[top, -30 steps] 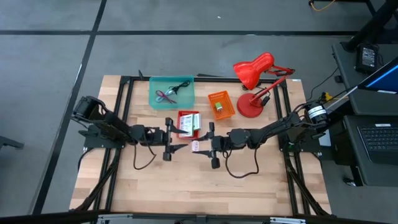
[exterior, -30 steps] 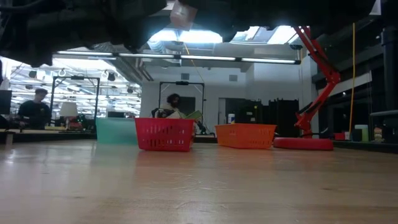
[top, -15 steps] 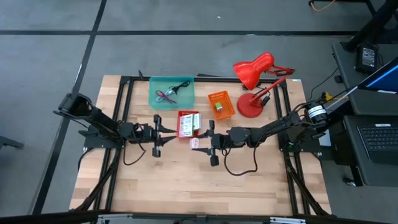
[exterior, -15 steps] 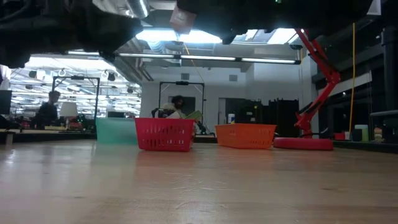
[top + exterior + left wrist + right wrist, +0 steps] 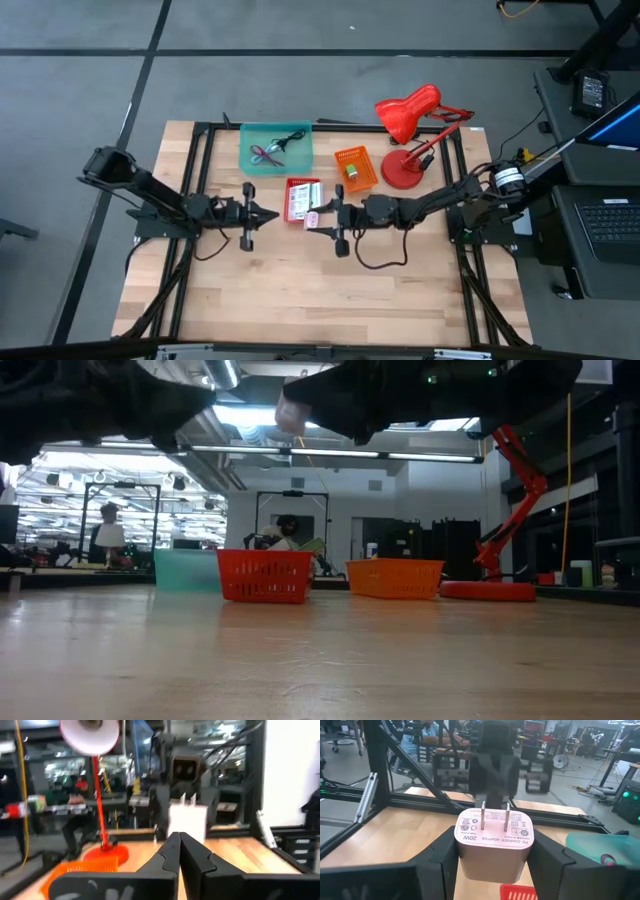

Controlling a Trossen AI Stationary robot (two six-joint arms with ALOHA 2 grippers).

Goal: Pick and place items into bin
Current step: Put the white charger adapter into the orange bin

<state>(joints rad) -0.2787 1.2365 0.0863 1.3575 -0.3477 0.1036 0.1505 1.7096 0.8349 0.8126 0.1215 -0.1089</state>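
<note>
Item: pink cube (image 5: pixel 494 840), a plug adapter, clamped in our right end effector (image 5: pixel 322 217) above the bench (image 5: pixel 300 290), just beside the red bin (image 5: pixel 302 199). Left end effector (image 5: pixel 270 213) shut, empty. We carry level, release centred over the bin

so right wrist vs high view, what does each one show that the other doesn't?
Right wrist only: the pink cube is a plug adapter, two prongs up, printed label readable, clamped between the right gripper's fingers; people in the room behind.

High only: the full layout: cables in the teal bin, orange basket, red lamp, and the left gripper, shut and empty, pointing at the right one.

Both: the adapter in the right gripper, beside the red basket, over the wooden table.
</note>
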